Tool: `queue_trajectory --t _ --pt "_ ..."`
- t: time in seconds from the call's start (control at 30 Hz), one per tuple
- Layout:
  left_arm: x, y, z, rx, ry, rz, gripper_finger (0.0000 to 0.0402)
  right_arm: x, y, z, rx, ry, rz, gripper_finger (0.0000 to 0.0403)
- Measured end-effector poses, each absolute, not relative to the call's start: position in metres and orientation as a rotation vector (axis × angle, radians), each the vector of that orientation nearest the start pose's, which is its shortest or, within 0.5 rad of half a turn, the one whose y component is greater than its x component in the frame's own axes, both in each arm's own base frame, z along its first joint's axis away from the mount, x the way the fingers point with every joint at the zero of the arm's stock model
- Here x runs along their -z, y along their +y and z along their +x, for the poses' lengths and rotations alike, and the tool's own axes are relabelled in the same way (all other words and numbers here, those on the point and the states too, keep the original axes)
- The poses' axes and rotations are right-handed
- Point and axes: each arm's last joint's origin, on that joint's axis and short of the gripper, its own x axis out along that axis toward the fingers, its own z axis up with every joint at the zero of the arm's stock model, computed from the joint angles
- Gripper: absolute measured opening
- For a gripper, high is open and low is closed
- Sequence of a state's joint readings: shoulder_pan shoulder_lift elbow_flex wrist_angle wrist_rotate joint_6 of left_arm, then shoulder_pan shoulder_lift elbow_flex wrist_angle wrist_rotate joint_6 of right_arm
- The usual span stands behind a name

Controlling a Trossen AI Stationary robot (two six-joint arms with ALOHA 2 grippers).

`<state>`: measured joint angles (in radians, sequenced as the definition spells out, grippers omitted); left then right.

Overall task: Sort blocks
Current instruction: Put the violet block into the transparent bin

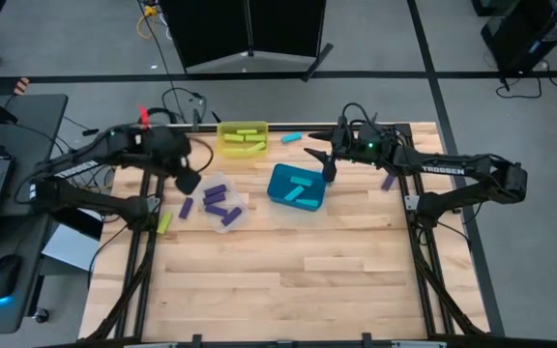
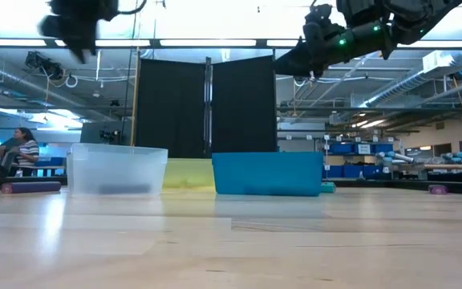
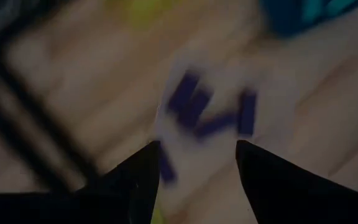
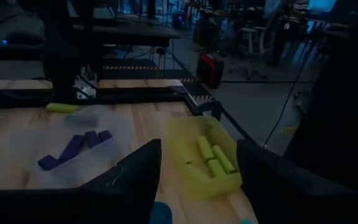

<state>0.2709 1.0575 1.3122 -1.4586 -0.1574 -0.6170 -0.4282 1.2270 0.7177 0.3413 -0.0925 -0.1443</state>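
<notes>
Both pincers hang released and empty: left pincer [image 1: 190, 181] above the clear bin [image 1: 222, 209] of purple blocks [image 1: 219, 202], right pincer [image 1: 329, 170] beside the teal bin [image 1: 296, 187]. Near the bench's far edge sits the yellow bin [image 1: 243, 139].

Ceiling strip lights [image 2: 215, 42] glared across the glossy table [image 2: 231, 241]; both wrist views were dim, the left one heavily blurred.

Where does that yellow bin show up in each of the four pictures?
High view: yellow bin, top centre, behind the teal bin.
Low view: yellow bin between clear bin and teal bin.
Left wrist: a yellow blur, unsure.
Right wrist: lower right.
Shared landmark: clear bin.
</notes>
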Motion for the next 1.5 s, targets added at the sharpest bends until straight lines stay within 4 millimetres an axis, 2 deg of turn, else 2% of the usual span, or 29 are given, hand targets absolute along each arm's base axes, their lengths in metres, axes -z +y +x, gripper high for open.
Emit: queue_trajectory --t 0.1,0.2,0.33,0.43,0.57,0.63,0.7,0.83,1.13,1.37,1.5 --pt "-0.35 0.034 0.136 -0.817 1.153 -0.685 0.0218 -0.269 -0.109 0.246 0.307 0.182 -0.118 0.022" --pt "-0.328 0.026 0.14 -0.798 1.234 -0.746 0.0218 -0.27 -0.109 0.247 0.303 0.18 -0.132 0.0216" --pt "-0.292 0.019 0.144 -0.77 1.361 -0.793 0.0218 -0.27 -0.109 0.247 0.303 0.18 -0.127 0.0214" --pt "-0.264 0.018 0.141 -0.833 1.434 -0.807 0.0218 -0.27 -0.109 0.247 0.29 0.179 -0.125 0.0215" --pt "-0.232 0.018 0.137 -0.925 1.464 -0.814 0.0219 -0.27 -0.109 0.247 0.289 0.174 -0.119 0.0212" --pt "-0.222 0.018 0.137 -0.95 1.448 -0.816 0.0218 -0.27 -0.109 0.247 0.289 0.172 -0.108 0.021" --pt "-0.221 0.021 0.146 -0.936 1.346 -0.807 0.0219 -0.27 -0.108 0.247 0.287 0.171 -0.101 0.0209" --pt "-0.219 0.022 0.15 -0.932 1.316 -0.76 0.022 -0.27 -0.107 0.248 0.282 0.168 -0.087 0.0208" --pt "-0.218 0.021 0.149 -0.833 1.414 -0.682 0.0221 -0.27 -0.106 0.248 0.278 0.172 -0.082 0.0207" --pt "-0.23 0.023 0.146 -0.63 1.54 -0.361 0.0221 -0.271 -0.106 0.248 0.279 0.159 -0.085 0.0206" --pt "-0.23 0.023 0.151 -0.528 1.567 -0.27 0.0221 -0.271 -0.102 0.25 0.265 0.156 -0.069 0.0204"
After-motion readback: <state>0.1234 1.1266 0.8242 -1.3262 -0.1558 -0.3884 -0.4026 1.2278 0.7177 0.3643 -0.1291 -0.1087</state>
